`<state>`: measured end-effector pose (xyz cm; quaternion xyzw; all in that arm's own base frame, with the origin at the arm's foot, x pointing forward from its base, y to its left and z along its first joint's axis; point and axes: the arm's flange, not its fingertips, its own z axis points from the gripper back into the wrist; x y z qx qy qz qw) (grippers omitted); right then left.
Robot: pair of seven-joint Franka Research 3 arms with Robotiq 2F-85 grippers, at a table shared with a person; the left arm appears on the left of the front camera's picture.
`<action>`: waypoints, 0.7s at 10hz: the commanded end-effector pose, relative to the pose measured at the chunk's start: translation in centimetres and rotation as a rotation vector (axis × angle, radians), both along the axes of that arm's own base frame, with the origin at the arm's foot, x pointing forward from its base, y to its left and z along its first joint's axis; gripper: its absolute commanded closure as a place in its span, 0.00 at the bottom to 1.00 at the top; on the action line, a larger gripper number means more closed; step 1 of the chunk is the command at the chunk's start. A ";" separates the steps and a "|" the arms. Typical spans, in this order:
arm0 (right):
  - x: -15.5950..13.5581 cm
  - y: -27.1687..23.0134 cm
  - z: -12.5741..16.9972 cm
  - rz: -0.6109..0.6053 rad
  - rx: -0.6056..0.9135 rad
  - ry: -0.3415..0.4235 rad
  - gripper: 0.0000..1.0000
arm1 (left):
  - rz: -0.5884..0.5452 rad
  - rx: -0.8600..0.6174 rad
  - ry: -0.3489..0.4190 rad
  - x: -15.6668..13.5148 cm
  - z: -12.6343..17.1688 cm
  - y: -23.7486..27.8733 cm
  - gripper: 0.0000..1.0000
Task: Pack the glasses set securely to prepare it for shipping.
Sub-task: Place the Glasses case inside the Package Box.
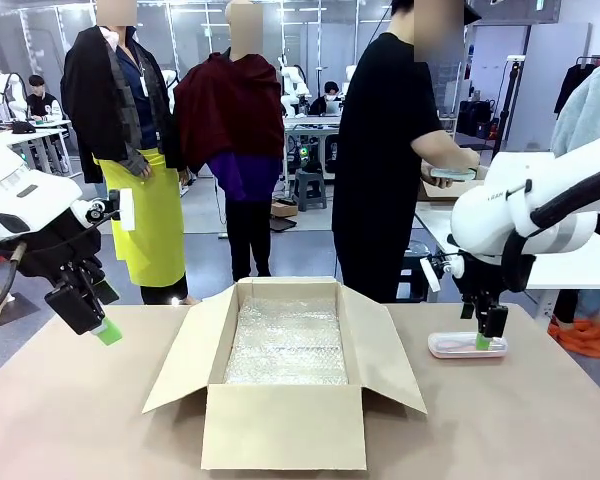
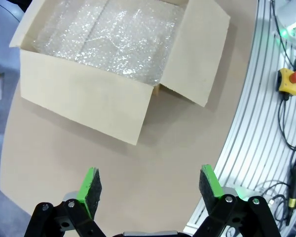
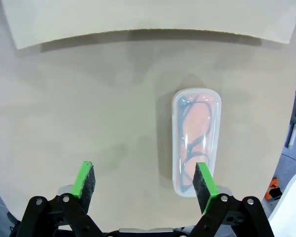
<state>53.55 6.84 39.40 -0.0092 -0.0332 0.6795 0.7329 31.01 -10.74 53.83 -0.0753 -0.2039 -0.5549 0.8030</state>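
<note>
Now, table (image 1: 540, 430): tan top, carries the box at centre and one case on the right.
Person (image 1: 380, 160): stands at the far side in black, turned toward a white side table (image 1: 580, 270) on the right.
Cardboard box (image 1: 280, 430): open, all four flaps spread outward.
Bubble wrap (image 1: 285, 345): lines the box floor.
Left gripper (image 1: 102, 328): raised over the table's left part, well apart from the box; jaws spread wide, nothing between them.
Right gripper (image 1: 485, 338): low over the table right of the box; jaws spread wide, holds nothing; one pad (image 3: 203, 180) at the near end of the pink case, contact unclear.
Pink case (image 3: 196, 140): lies flat on the table, apart from the box's right flap; dark glasses frame visible inside.
Mint green case (image 1: 452, 175): in the person's hand, above the side table.
</note>
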 end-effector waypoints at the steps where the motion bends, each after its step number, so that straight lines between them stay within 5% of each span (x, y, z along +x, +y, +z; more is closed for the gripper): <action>1: 1.6 -0.3 -1.8 0.030 -0.002 -0.008 0.00 | 0.004 -0.016 -0.002 0.0 0.1 -0.1 0.00; 7: 5.4 -1.3 -7.2 0.014 -0.013 -0.042 0.00 | 0.004 -0.016 -0.002 0.0 0.1 -0.1 0.00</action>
